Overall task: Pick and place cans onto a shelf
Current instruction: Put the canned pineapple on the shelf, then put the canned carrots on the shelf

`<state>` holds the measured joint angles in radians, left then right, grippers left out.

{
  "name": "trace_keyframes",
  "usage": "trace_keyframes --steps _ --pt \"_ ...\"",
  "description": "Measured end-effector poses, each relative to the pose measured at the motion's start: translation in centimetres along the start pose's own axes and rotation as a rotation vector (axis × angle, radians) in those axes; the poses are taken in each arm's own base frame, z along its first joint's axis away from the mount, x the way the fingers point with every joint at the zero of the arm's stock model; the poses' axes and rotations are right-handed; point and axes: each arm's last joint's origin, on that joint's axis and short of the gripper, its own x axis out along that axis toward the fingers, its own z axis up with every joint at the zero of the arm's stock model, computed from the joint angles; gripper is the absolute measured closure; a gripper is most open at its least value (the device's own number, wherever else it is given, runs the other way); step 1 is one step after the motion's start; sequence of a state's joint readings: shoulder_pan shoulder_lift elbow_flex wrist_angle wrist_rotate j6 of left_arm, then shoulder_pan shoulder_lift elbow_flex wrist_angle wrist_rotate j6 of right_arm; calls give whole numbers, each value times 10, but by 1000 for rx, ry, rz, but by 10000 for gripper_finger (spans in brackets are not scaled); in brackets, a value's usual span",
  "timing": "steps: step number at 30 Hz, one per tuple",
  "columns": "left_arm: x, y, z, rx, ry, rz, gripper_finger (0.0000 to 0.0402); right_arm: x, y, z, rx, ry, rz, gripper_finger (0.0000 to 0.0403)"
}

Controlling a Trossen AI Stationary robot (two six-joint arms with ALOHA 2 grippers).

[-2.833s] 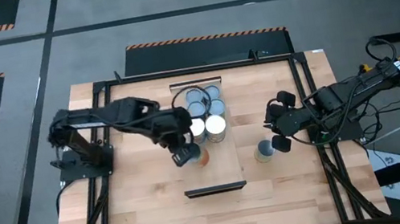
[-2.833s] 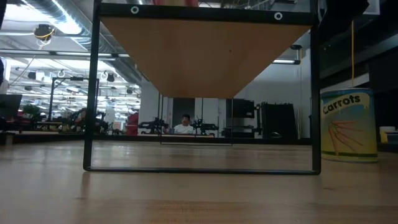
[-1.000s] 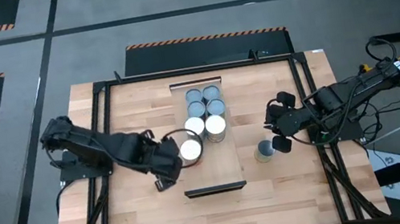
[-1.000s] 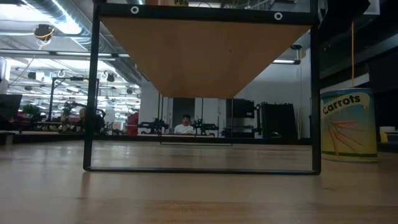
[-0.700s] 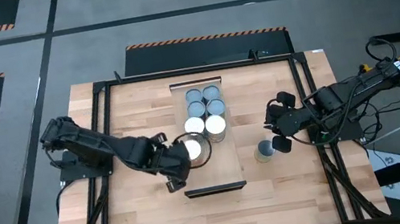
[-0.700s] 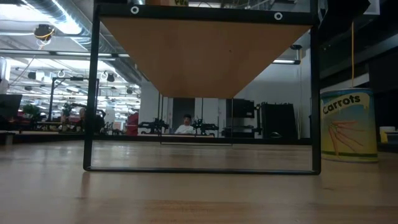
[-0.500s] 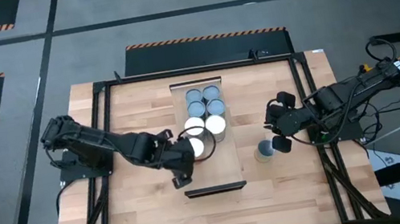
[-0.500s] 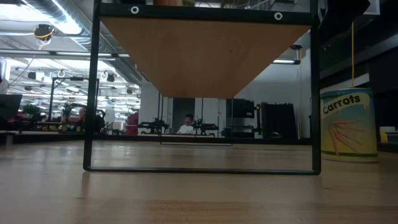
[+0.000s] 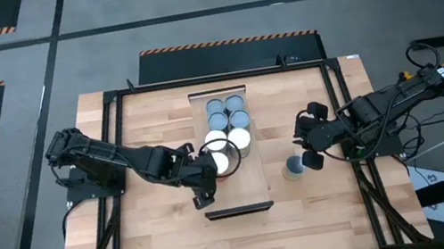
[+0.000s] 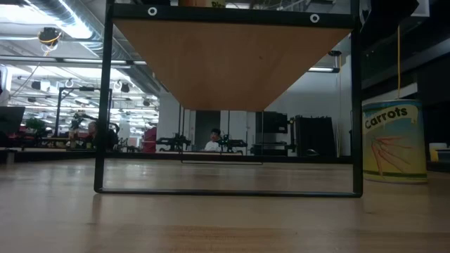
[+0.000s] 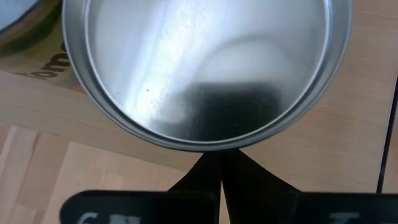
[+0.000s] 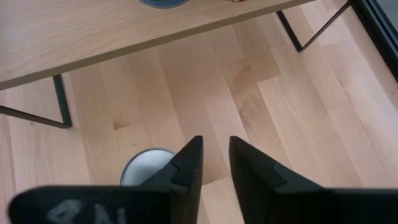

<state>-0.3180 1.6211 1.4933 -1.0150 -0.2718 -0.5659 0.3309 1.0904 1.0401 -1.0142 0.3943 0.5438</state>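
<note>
The shelf [image 9: 238, 194] stands in the middle of the table, and the low view shows its underside [image 10: 232, 63]. Several cans [image 9: 228, 114] stand on its far half. My left gripper [image 9: 211, 172] is shut, its tips against a white-topped can [image 9: 226, 160] that stands on the shelf near its left long edge. This can fills the left wrist view [image 11: 205, 62]. My right gripper [image 9: 301, 144] hovers open by a narrow gap [image 12: 216, 149], touching nothing, beside a "Carrots" can [image 9: 294, 167] that stands on the table [image 10: 394, 140]. My left gripper pushes the white-topped can with its shut fingertips [image 11: 217, 167]. They meet the can's side just under the top rim [image 11: 211, 149]. The fingers come from the table's left and near side, slanting down. The can stands upright on the shelf.
A neighbouring labelled can [image 11: 22, 25] stands close on the pushed can's far side. The shelf's near end is bare board. Dark shelf legs [image 10: 104, 105] [image 12: 61, 102] stand on the table. A black frame [image 9: 119, 160] runs round the tabletop.
My left gripper, staying shut, has come down and then gone toward the table's right edge. It has slid the white-topped can, still upright, farther onto the shelf toward the other cans.
</note>
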Motion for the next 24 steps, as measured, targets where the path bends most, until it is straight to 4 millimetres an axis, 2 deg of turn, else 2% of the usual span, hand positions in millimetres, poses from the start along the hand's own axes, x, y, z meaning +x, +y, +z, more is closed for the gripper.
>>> trace_keyframes --steps 8,13,18,24 --pt "0 -1 -1 5 1 -2 399 0 0 0 3 1 2 263" --pt "-2 -6 -4 19 2 -9 397 0 0 0 15 2 3 261" --pt "-3 -9 -6 30 2 -15 400 3 -4 1 112 59 60 260" --pt "-3 -9 -6 32 2 -16 396 17 -10 5 146 152 43 260"
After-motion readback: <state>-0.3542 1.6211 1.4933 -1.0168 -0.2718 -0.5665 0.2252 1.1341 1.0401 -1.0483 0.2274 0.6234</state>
